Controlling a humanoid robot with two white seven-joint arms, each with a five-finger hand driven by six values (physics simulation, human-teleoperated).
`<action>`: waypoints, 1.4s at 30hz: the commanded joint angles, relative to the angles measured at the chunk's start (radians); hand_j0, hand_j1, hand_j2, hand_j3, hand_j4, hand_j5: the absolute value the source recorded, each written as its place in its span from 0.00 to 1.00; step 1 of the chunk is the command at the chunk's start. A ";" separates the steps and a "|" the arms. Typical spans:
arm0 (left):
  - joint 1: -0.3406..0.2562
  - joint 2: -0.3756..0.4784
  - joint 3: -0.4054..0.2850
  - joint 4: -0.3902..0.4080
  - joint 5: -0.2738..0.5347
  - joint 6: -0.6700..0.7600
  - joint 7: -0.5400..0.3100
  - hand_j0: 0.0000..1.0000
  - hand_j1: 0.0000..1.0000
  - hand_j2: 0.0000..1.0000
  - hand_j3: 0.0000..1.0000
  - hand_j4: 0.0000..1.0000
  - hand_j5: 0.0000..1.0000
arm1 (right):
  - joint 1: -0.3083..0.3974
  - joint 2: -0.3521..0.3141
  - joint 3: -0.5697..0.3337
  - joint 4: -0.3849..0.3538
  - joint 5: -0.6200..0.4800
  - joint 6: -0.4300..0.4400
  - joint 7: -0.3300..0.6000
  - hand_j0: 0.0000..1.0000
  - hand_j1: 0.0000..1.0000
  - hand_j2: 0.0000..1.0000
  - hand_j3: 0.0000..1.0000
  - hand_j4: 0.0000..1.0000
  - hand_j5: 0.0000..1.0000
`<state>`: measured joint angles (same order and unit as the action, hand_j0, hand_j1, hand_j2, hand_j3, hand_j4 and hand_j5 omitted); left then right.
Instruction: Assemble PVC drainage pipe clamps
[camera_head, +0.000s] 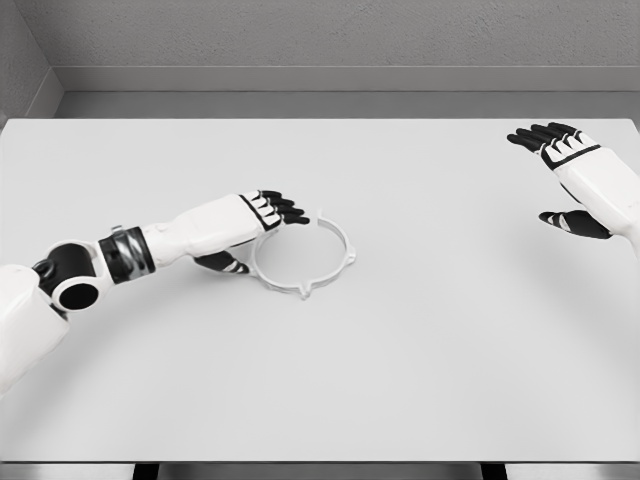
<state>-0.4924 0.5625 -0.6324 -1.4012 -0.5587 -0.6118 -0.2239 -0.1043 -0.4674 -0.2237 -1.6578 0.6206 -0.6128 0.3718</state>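
Note:
A white ring-shaped pipe clamp (328, 278) lies flat on the white table (400, 360), a little left of the middle. It has small tabs on its rim and a gap at the top. My left hand (262, 232) reaches in from the lower left and sits at the ring's left edge. Its fingers (283, 209) stretch over the rim and its thumb (222, 263) lies below, with nothing grasped between them. My right hand (562, 180) hovers at the far right, well away from the ring, fingers spread and holding nothing.
A grey wall (330, 40) runs behind the table's far edge. The table's front edge (320, 462) shows at the bottom of the view.

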 joint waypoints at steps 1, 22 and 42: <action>0.000 -0.009 0.000 0.001 0.006 0.001 -0.002 1.00 1.00 1.00 1.00 1.00 1.00 | 0.000 0.000 0.000 0.000 -0.007 0.002 -0.001 1.00 1.00 1.00 1.00 1.00 1.00; -0.002 0.004 0.000 -0.033 0.023 0.001 -0.008 1.00 1.00 1.00 1.00 1.00 1.00 | 0.000 0.001 0.003 0.000 -0.007 0.002 0.001 1.00 1.00 1.00 1.00 1.00 1.00; 0.011 -0.016 -0.003 -0.021 -0.007 0.001 -0.008 1.00 1.00 1.00 1.00 1.00 1.00 | 0.000 0.001 0.006 0.001 -0.007 0.002 -0.001 1.00 1.00 1.00 1.00 1.00 1.00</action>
<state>-0.4817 0.5467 -0.6357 -1.4221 -0.5710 -0.6120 -0.2322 -0.1043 -0.4657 -0.2175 -1.6568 0.6206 -0.6128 0.3727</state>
